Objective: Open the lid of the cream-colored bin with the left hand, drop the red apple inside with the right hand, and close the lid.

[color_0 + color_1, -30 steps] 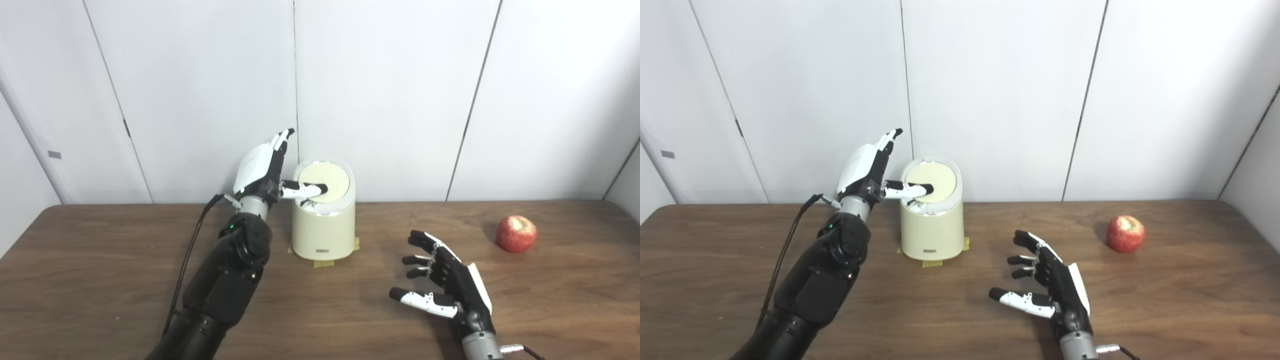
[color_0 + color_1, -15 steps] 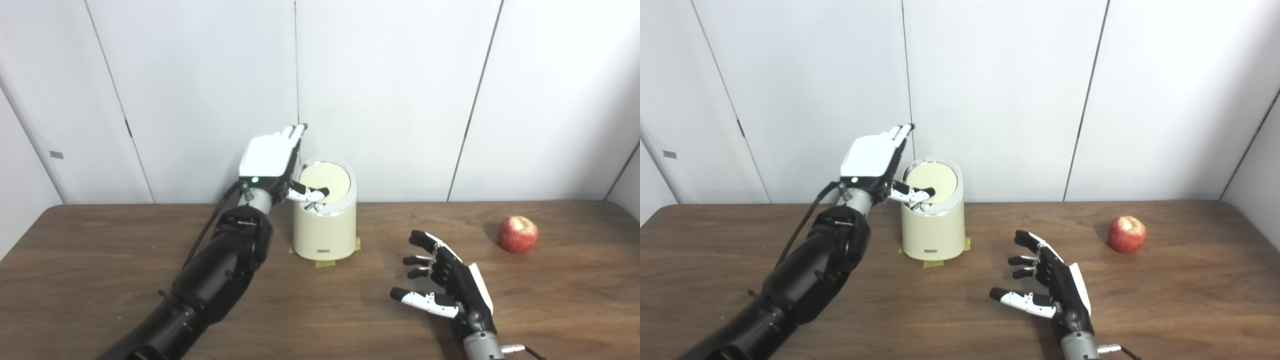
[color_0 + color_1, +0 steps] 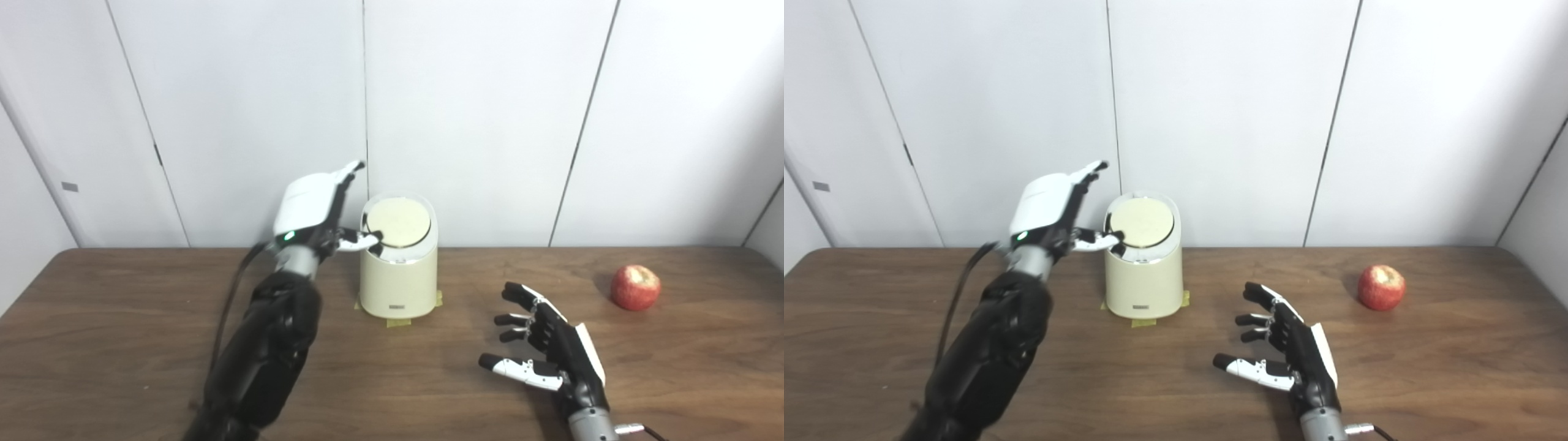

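At the back centre of the tabletop (image 3: 122,343), against the white wall panels (image 3: 478,110): cream bin (image 3: 398,282), upright, yellow tape (image 3: 398,323) at its base. Lid (image 3: 397,222) sits on top, tilted toward the camera; can't tell if it's lifted off the rim at all.

Left hand (image 3: 309,211) is raised just left of the bin top, white back of hand facing up and toward the camera, forearm rising steeply from the lower left. Its fingers (image 3: 349,173) are extended and roughly together, pointing up and to the right at the wall, holding nothing. Thumb (image 3: 361,241) sticks out sideways, tip at the lid's left edge; looks like contact, not certain.

Right hand (image 3: 1292,352) is low over the tabletop at front right of the bin, palm turned left, fingers spread apart and slightly curled, thumb out to the left, empty. It doesn't touch the wood.

Red apple (image 3: 1382,287) sits on the tabletop at far right, well apart from both the right hand and the bin.
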You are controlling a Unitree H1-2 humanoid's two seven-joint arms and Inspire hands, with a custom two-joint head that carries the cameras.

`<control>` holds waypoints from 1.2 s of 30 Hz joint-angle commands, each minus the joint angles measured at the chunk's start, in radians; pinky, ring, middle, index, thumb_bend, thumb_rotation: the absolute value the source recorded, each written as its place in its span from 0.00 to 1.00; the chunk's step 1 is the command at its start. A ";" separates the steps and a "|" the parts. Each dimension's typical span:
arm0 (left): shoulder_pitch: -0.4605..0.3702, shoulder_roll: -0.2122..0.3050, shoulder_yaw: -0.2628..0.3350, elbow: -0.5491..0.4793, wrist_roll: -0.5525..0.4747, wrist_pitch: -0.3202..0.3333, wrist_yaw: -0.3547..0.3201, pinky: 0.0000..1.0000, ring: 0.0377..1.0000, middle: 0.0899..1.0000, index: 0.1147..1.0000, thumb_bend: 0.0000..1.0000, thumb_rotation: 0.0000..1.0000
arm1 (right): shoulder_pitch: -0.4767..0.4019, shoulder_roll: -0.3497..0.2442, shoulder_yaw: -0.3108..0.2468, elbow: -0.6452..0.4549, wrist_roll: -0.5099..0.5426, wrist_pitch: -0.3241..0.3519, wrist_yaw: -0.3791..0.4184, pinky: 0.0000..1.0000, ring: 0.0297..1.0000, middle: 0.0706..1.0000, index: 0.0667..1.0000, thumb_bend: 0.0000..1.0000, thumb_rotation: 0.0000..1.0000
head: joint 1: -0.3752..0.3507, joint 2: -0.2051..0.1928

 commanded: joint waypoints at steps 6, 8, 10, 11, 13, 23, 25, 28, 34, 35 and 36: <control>0.091 -0.040 0.158 -0.222 -0.281 -0.016 -0.023 0.68 0.82 0.83 0.85 0.74 0.27 | -0.038 -0.017 -0.015 -0.011 0.008 -0.032 -0.002 0.53 0.65 0.80 0.78 0.74 0.13 | 0.003 0.002; 0.143 -0.041 0.189 -0.261 -0.340 -0.005 -0.037 0.67 0.82 0.83 0.85 0.75 0.27 | -0.039 -0.019 -0.018 -0.006 0.007 -0.036 -0.004 0.53 0.65 0.80 0.78 0.74 0.14 | 0.004 0.002; 0.179 -0.038 0.206 -0.284 -0.376 -0.003 -0.043 0.67 0.80 0.82 0.84 0.76 0.26 | -0.040 -0.020 -0.019 -0.005 0.003 -0.036 -0.004 0.54 0.64 0.79 0.78 0.75 0.13 | 0.003 0.003; 0.201 -0.033 0.215 -0.289 -0.398 -0.015 -0.049 0.69 0.79 0.81 0.83 0.76 0.27 | -0.040 -0.021 -0.019 -0.005 0.001 -0.036 -0.003 0.54 0.65 0.80 0.78 0.74 0.14 | 0.003 0.003; 0.247 -0.019 0.229 -0.295 -0.433 -0.047 -0.060 0.70 0.77 0.79 0.81 0.76 0.29 | -0.041 -0.024 -0.018 -0.003 0.000 -0.042 0.000 0.54 0.65 0.80 0.78 0.73 0.13 | 0.003 0.003; 0.403 0.011 0.240 -0.257 -0.517 -0.169 -0.067 0.70 0.73 0.76 0.79 0.78 0.30 | -0.046 -0.023 -0.017 0.010 0.001 -0.056 -0.001 0.54 0.64 0.79 0.79 0.74 0.12 | -0.002 0.000; 0.420 0.015 0.240 -0.238 -0.535 -0.205 -0.075 0.67 0.73 0.76 0.78 0.78 0.29 | -0.047 -0.025 -0.016 0.014 -0.002 -0.063 -0.001 0.53 0.64 0.79 0.79 0.71 0.13 | -0.003 -0.002; 0.438 0.034 0.232 -0.183 -0.579 -0.288 -0.115 0.65 0.72 0.76 0.79 0.75 0.26 | -0.049 -0.022 -0.014 0.008 -0.002 -0.060 0.000 0.50 0.64 0.80 0.79 0.68 0.12 | -0.005 -0.005; 0.467 0.043 0.220 -0.102 -0.593 -0.379 -0.138 0.62 0.72 0.76 0.79 0.76 0.20 | -0.083 -0.058 -0.005 -0.008 -0.114 -0.063 -0.029 0.56 0.70 0.80 0.76 0.74 0.17 | -0.011 -0.002; 0.469 0.041 0.221 -0.095 -0.598 -0.385 -0.139 0.62 0.72 0.76 0.79 0.75 0.20 | -0.096 -0.087 0.000 -0.008 -0.137 -0.073 -0.019 0.57 0.71 0.81 0.77 0.75 0.17 | -0.018 -0.004; 0.470 0.040 0.222 -0.085 -0.606 -0.393 -0.141 0.63 0.72 0.77 0.79 0.75 0.20 | -0.111 -0.119 0.005 -0.007 -0.162 -0.086 -0.008 0.57 0.71 0.81 0.77 0.75 0.16 | -0.023 -0.005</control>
